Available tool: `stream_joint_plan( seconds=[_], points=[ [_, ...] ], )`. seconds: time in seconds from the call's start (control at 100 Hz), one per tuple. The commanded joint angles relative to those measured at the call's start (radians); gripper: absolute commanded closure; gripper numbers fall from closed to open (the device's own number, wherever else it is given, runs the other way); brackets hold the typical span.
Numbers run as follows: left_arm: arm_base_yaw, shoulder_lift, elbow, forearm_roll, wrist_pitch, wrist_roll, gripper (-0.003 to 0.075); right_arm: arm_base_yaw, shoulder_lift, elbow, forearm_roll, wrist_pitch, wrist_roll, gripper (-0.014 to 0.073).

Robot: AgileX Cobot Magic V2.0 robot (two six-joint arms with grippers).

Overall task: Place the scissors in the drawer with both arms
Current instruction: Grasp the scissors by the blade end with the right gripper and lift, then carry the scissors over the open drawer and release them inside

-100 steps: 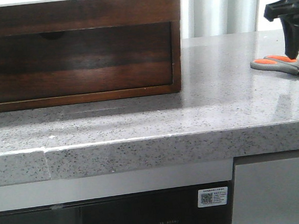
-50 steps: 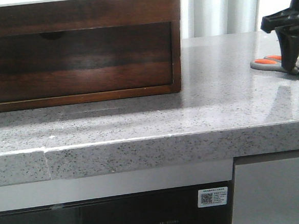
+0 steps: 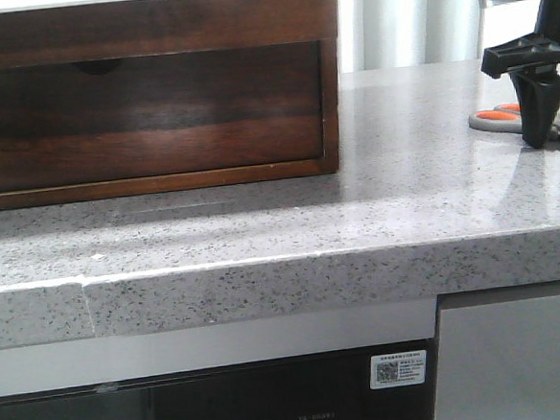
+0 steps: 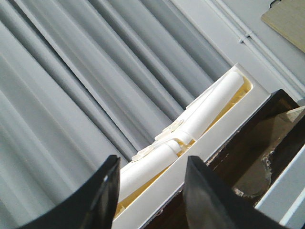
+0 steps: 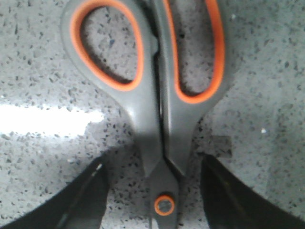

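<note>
My right pincer (image 5: 157, 191): spread, straddling the scissors (image 5: 157, 95) flat on the counter (image 3: 402, 163), fingers either side of the pivot, set for closing. Drawer (image 3: 149, 118): shut.

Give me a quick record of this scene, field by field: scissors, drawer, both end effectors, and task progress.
scissors: flat on the grey speckled counter, blades closed
drawer: shut in the wooden cabinet, far left of the scissors
right end effector: open, fingers either side of the scissors near the pivot, not gripping
left end effector: open, holding nothing, facing curtains
progress: scissors not yet grasped, drawer not yet opened
</note>
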Motion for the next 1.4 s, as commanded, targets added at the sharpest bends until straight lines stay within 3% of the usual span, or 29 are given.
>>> stream_joint_plan(
  seconds=[0.0,0.22,0.36,0.73,1.22,1.39],
  points=[
    [-0.001,0.006,-0.027,-0.043,-0.038,-0.012,0.0425,-0.003,-0.037,-0.027,-0.005,-0.012,-0.013,0.0303],
    [-0.001,0.006,-0.027,-0.043,-0.038,-0.012,0.0425,-0.003,-0.037,-0.027,-0.005,-0.014,-0.013,0.0561],
    [-0.001,0.006,-0.027,-0.043,-0.038,-0.012,0.0425,-0.003,-0.037,-0.027,-0.005,-0.018,-0.013,0.0659],
    [-0.001,0.006,-0.027,-0.043,-0.007,-0.012,0.0425,-0.003,-0.177,-0.027,0.069,-0.081,-0.038,0.0662],
    [-0.001,0.006,-0.027,-0.043,-0.007,-0.012,0.0425,0.002,-0.544,-0.027,0.671,-0.193,-0.648,0.0662],
    [-0.001,0.006,-0.027,-0.043,-0.007,-0.033,0.0425,0.092,-0.613,-0.051,0.709,-0.192,-0.771,0.0662]
  ],
)
